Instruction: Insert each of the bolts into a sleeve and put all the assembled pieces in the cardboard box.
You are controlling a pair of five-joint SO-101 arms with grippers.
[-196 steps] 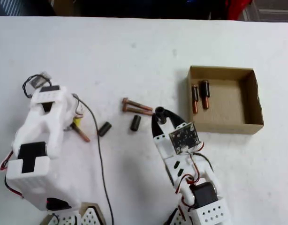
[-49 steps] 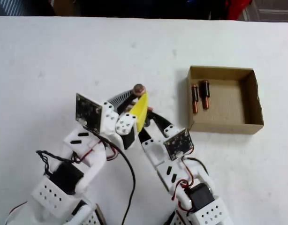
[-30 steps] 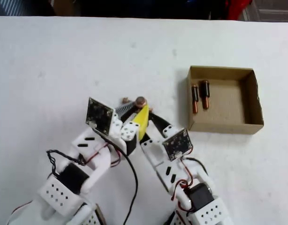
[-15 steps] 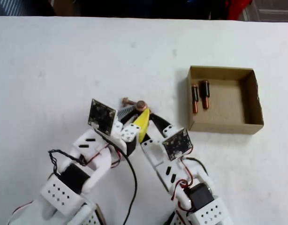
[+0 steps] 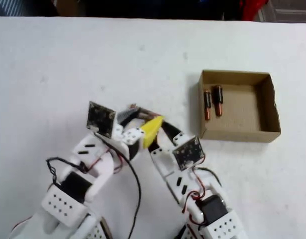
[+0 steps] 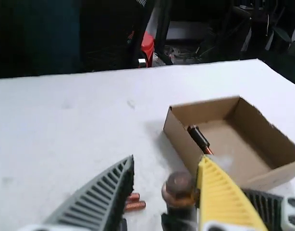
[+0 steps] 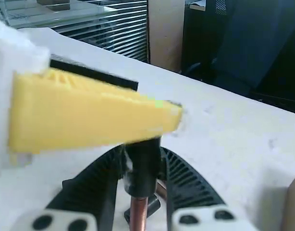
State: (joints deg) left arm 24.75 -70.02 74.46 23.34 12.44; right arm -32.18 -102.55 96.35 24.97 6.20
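Arms meet at mid-bench (image 5: 68,59) in the high view. The left pincer (image 5: 143,119) lies against the right pincer (image 5: 162,130), and the cardboard box (image 5: 237,135) sits just beside them. Two assembled pieces (image 5: 212,102) lie side by side in the box, near the wall closest to the pincers.

From the left wrist, the left pincer stands wide. The head of a copper bolt (image 6: 178,186) sits between its fingers, right up against the yellow finger (image 6: 224,202) and well clear of the grey finger (image 6: 102,202). A black sleeve (image 6: 172,221) shows under the head. Two loose bolts (image 6: 133,202) lie on the bench, touching one another.

From the right wrist, the right pincer's black fingers are clamped on the sleeve. The bolt's copper shank pokes out of the sleeve's end nearer the camera, and the yellow finger crosses its far end.
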